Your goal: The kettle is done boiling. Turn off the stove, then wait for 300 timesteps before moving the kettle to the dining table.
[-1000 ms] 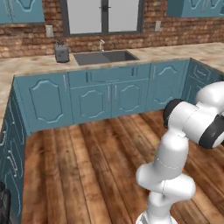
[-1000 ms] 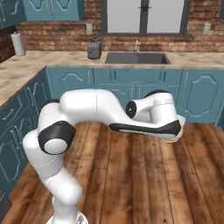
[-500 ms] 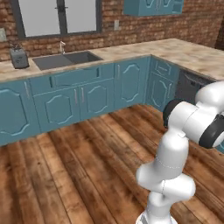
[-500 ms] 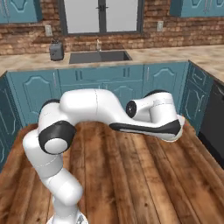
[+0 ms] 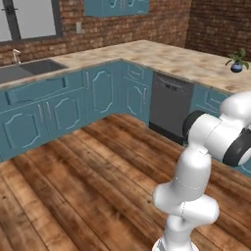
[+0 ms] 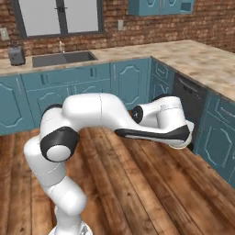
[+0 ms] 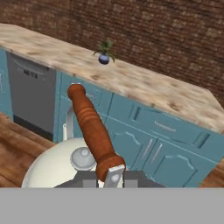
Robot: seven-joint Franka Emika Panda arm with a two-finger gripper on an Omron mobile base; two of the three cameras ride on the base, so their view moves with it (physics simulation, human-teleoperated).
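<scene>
Hand [image 7: 114, 174] clamped on kettle [image 7: 57, 164] handle

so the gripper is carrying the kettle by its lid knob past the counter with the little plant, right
Not by the lid knob. The hand view shows the gripper shut on the kettle's brown handle, above the knob. The counter with the plant is right.

Kettle [image 7: 48, 168]: smooth, glossy white body; handle wood-like, brown. Lower frame floor [image 5: 88, 186]: wood planks. Counter [image 7: 131, 83]: mottled stone.
</scene>
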